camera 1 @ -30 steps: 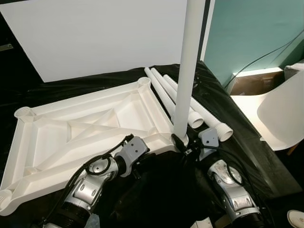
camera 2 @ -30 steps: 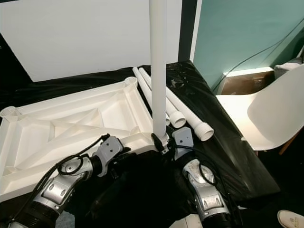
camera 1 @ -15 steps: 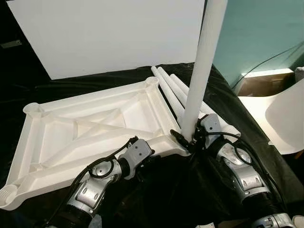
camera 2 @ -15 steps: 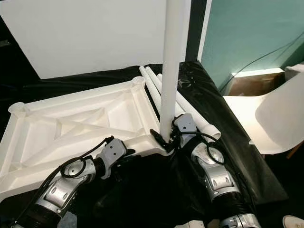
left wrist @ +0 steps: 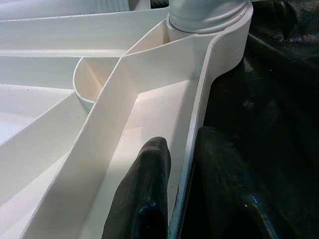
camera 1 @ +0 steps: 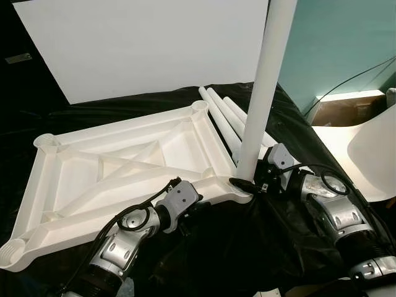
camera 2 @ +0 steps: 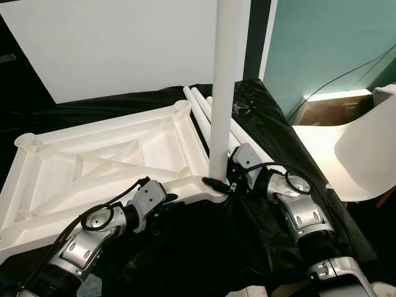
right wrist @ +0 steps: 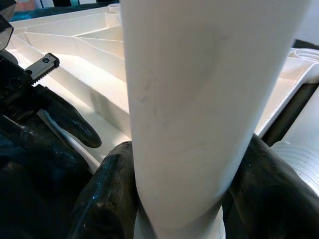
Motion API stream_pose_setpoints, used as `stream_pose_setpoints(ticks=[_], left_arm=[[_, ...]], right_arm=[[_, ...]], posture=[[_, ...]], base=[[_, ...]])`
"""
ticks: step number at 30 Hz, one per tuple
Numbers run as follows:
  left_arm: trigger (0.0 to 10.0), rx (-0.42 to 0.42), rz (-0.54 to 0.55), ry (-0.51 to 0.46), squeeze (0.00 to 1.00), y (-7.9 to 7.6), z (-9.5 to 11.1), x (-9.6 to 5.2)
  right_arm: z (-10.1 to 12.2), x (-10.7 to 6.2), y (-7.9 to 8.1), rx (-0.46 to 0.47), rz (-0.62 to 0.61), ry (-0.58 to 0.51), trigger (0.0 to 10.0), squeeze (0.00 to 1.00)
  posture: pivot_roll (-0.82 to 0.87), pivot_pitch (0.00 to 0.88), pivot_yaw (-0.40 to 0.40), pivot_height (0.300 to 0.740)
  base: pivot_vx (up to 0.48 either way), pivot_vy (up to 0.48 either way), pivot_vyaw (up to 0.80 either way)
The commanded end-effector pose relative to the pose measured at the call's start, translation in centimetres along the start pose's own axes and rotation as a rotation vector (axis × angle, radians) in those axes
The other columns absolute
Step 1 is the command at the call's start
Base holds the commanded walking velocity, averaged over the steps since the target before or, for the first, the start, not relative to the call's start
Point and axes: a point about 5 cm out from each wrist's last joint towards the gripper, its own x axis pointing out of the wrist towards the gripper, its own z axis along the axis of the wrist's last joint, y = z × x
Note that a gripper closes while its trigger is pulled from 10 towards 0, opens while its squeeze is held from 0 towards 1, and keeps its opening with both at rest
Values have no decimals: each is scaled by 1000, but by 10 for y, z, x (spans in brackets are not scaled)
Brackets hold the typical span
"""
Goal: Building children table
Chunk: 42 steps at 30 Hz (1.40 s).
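A white ribbed table top (camera 1: 124,164) lies upside down on a black-covered surface. One white table leg (camera 1: 263,93) stands upright in the near right corner socket (camera 1: 238,185). My right gripper (camera 1: 249,180) is shut on the foot of that leg, and its black fingers (right wrist: 107,194) wrap both sides of the tube. On the near rim of the table top my left gripper (camera 1: 190,210) is shut, with one finger (left wrist: 147,194) inside the rim wall and the other outside. Three more white legs (camera 1: 232,120) lie side by side to the right of the top.
A large white board (camera 1: 148,43) leans behind the work surface. A white chair (camera 1: 371,151) stands to the right, near a teal wall (camera 1: 340,43) with a cable. Black plastic sheeting (camera 1: 247,247) covers the surface under and in front of the parts.
My right arm has swung outward to the right, its gripper still on the leg's foot. The leg is still nearly upright in the socket but leans a little more to the right. The left gripper stays put.
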Motion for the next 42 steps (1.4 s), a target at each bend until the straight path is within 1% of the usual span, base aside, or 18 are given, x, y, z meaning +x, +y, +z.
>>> stream_pose_setpoints(ticks=[1,5,7,17,20,21,23,24,25,26,28,29,30,31,32,33,41,42], left_arm=[[10000,-57,-131,101,0,-22,-25,0],[10000,-57,-130,103,0,-22,-26,0],[10000,-57,-127,102,0,-21,-26,0],[10000,-56,-123,100,0,-20,-25,0],[10000,-55,-122,101,0,-20,-25,-1],[10000,-55,-123,101,0,-20,-25,-1],[10000,-55,-123,101,0,-20,-25,-1],[10000,-52,-126,102,0,-20,-24,-1],[10000,-52,-126,102,0,-20,-24,-1],[10000,-50,-129,101,0,-19,-24,-1],[10000,-50,-129,101,0,-19,-24,-1],[10000,-49,-130,101,0,-19,-23,-1],[10000,-49,-130,101,0,-19,-23,-1],[10000,-49,-131,100,0,-19,-23,0],[10000,-49,-131,100,0,-19,-23,0],[10000,-49,-131,101,0,-19,-24,0],[10000,-36,-117,94,0,-17,-26,-2],[10000,-29,-121,86,0,-17,-25,-3]], right_arm=[[-7,-8,-9,12,-35,56,0,0],[-10,-6,-6,54,-66,50,0,0],[-17,1,1,122,-280,23,0,0],[-25,2,28,228,-666,-44,0,0],[-25,1,29,240,-724,-46,0,0],[-25,2,29,242,-743,-43,941,0],[-25,2,29,242,-743,-43,941,0],[-24,4,28,215,-709,-40,10000,0],[-24,4,28,215,-709,-40,10000,0],[-22,6,27,198,-675,-41,10000,851],[-22,6,27,198,-675,-41,10000,851],[-20,6,26,177,-623,-42,10000,1000],[-20,6,26,177,-623,-42,10000,1000],[-19,6,25,161,-589,-37,10000,157],[-19,6,25,161,-589,-37,10000,157],[-19,5,24,155,-568,-30,10000,0],[-26,-2,32,152,-523,31,9569,0],[-26,-1,33,152,-518,35,7373,0]], posture=[[-2,0,47,740],[0,0,47,740],[4,0,43,740],[10,0,42,740],[10,0,44,740],[6,0,48,740],[6,0,48,740],[2,0,51,740],[2,0,51,740],[-1,0,51,740],[-1,0,51,740],[0,0,48,740],[0,0,48,740],[1,0,45,740],[1,0,45,740],[4,0,41,740],[-5,0,37,740],[-8,0,40,740]], base=[[0,0,0],[0,0,0],[0,0,0],[0,0,0],[0,0,0],[0,0,0],[0,0,0],[0,0,0],[0,0,0],[0,0,0],[0,0,0],[0,0,0],[0,0,0],[0,0,0],[0,0,0],[0,0,0],[0,0,0],[0,0,0]])
